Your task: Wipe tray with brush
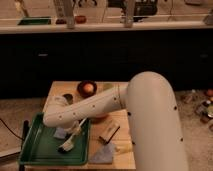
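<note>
The green tray (35, 150) lies at the front left of the wooden table. The brush (73, 137) lies slanted over the tray's right part, with its pale handle pointing up right and its darker head (65, 147) down on the tray floor. My gripper (61, 131) is at the end of the white arm, low over the tray's right half and right beside the brush handle. The arm hides most of the gripper.
A dark bowl (87, 88) holding an orange ball and a small cup (66, 98) stand behind the tray. A brown block (109, 132), a blue-grey cloth (102, 154) and a pale yellow object (125, 149) lie right of the tray. A dark counter runs behind.
</note>
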`<state>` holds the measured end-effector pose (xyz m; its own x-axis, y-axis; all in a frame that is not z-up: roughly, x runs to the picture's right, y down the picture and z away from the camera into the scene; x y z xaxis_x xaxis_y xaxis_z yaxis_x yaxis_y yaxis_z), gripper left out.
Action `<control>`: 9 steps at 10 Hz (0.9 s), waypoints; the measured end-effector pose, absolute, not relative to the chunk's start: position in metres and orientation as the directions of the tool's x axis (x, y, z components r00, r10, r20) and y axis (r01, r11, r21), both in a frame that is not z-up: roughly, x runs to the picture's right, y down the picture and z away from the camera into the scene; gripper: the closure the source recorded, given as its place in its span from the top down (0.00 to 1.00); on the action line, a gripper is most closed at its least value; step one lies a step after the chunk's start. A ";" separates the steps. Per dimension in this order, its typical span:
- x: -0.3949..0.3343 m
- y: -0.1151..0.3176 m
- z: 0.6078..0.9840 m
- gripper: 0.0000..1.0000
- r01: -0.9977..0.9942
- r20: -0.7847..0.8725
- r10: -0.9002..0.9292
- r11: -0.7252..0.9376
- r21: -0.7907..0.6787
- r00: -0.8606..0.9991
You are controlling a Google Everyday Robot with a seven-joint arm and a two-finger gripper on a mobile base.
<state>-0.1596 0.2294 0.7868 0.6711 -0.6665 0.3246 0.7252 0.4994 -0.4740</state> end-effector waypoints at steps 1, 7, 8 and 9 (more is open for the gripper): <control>-0.163 0.224 0.788 0.00 0.725 0.318 -0.669 0.506 -0.467 0.671; -0.225 0.219 0.772 0.00 0.803 0.426 -0.680 0.497 -0.328 0.596; -0.231 0.229 0.765 0.00 0.822 0.463 -0.679 0.475 -0.314 0.569; -0.230 0.236 0.762 0.00 0.833 0.479 -0.681 0.460 -0.309 0.554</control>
